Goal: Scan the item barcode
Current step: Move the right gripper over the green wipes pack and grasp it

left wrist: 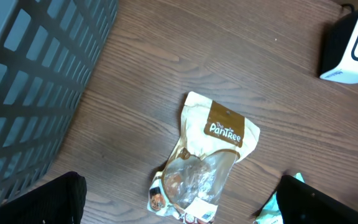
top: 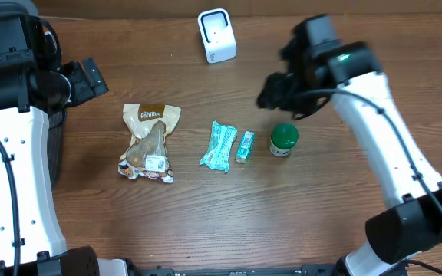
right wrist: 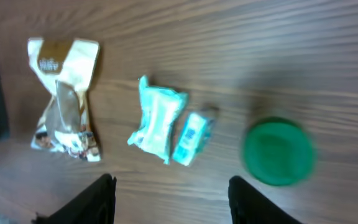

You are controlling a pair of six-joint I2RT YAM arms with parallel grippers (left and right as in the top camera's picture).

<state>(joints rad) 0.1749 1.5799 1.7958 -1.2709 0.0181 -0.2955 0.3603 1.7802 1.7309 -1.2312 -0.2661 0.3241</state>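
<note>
Wooden bench [top: 206,222], four items in a row mid-surface: green-lidded jar [top: 284,139], small teal box [top: 245,146], teal packet [top: 219,146], snack pouch [top: 149,142], all lying free. Far edge: white scanner [top: 216,35], well apart. Near jar, right tool [right wrist: 171,190] hovers, fingers spread, empty. By pouch, left tool [top: 89,77] spread wide, empty.

The table [top: 206,222] is brown wood with a visible grain, matt. The pouch [top: 148,142] is glossy film — partly clear. The teal packet [top: 219,146] is crinkled plastic wrap; the scanner [top: 216,34] smooth white plastic.
</note>
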